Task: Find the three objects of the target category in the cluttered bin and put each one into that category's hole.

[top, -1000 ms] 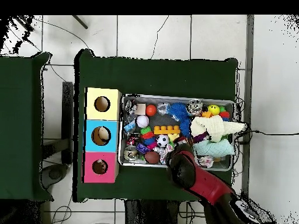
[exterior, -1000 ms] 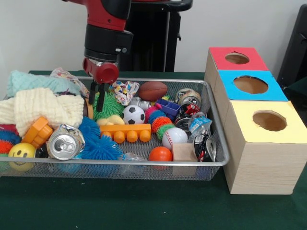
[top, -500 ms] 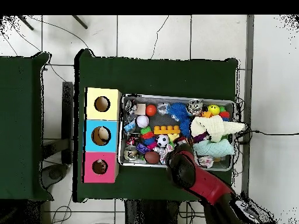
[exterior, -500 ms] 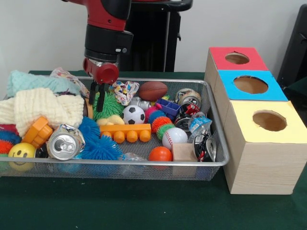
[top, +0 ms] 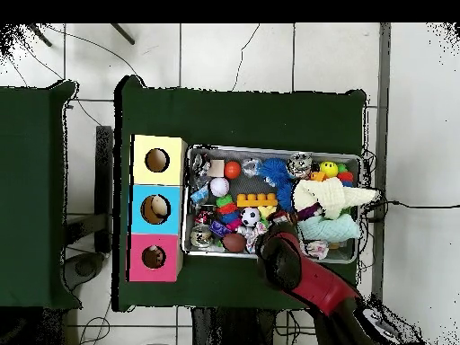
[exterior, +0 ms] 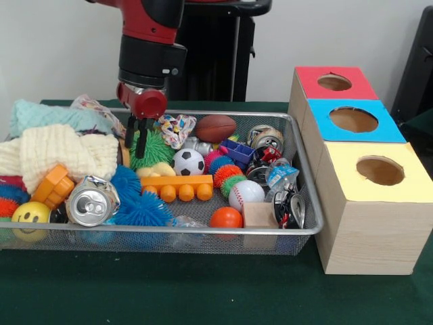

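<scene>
Bin (exterior: 308,203) crammed with toys; gripper (exterior: 136,140) hangs over green spiky ball (exterior: 154,147).

One camera is facing the bin (exterior: 298,203) closely from table level, another is looking straight down, both sharing it (top: 359,162)

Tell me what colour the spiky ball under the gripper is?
Green; the spiky ball shows best in the front view.
</scene>
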